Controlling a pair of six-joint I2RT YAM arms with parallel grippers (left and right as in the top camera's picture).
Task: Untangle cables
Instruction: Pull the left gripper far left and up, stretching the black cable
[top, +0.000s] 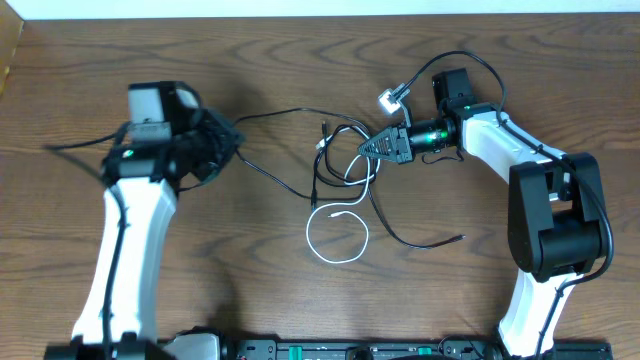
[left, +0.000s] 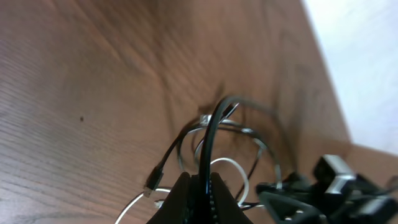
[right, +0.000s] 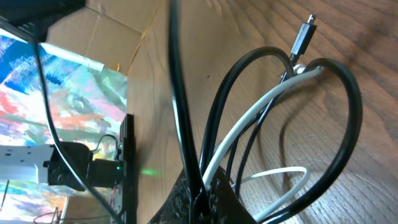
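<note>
Right gripper (top: 372, 146) was clamped hard, jaws pinched together right in the knot of the cables (top: 348, 160), just right of the table's (top: 250, 270) middle! Its wrist view put the fingertips (right: 217, 186) at the bottom edge, with a black strand (right: 177, 93) shooting straight up out of them and the white cable (right: 261, 109) running down into the same pinch; whether both were truly caught, I could not tell. Around them arched black loops, and a small plug end (right: 303, 36) stuck up beyond. Across the table, the left gripper (top: 228, 140) was closed just as tight on a long black cable (top: 275, 113), and its own camera showed that cable (left: 208, 143) rising from between the shut tips (left: 200, 186) and curving over toward the knot. From that claw two black runs led right, one high and one low, both heading into the tangle. Farther out, the white cable (top: 310, 240) lay in an open ring on the wood, nearer the front edge than the knot. Another black cable (top: 420, 245) trailed off toward the right, its free end resting flat on the wood well apart from either claw.
</note>
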